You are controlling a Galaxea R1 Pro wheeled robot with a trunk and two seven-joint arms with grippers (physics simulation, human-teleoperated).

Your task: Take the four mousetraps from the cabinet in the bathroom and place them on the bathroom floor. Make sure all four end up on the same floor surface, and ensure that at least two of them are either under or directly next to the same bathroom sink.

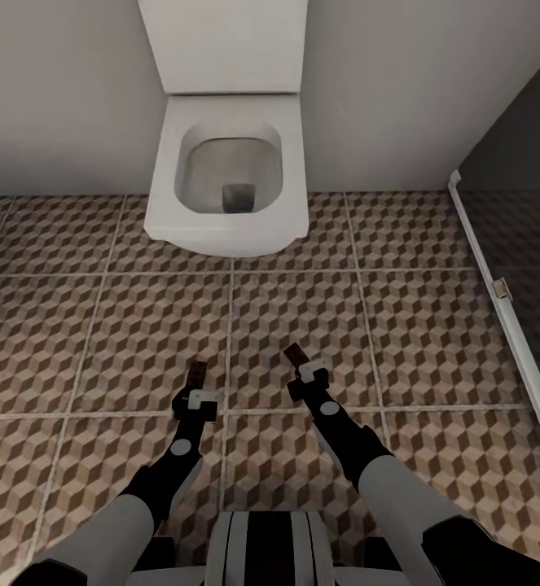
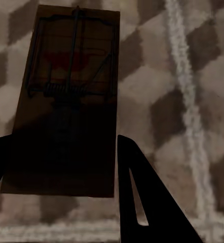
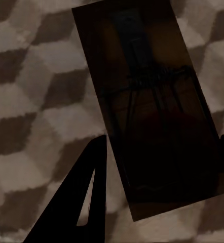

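Note:
Two mousetraps are held just above the bathroom floor (image 1: 98, 325), which has cube-patterned tiles. My left gripper (image 1: 196, 389) is shut on one mousetrap (image 1: 195, 374), a brown board with a wire spring and a red mark (image 2: 66, 96), gripped between the dark fingers (image 2: 142, 202). My right gripper (image 1: 302, 368) is shut on a second mousetrap (image 1: 293, 354), which shows dark and tilted (image 3: 147, 101) beside one finger (image 3: 76, 202). Both hands are in front of the toilet. The cabinet and the bathroom sink are out of view.
A square white toilet (image 1: 225, 163) stands against the grey wall straight ahead. At the right a white-framed dark partition (image 1: 498, 309) runs along the floor. My trunk (image 1: 261, 549) is at the lower edge.

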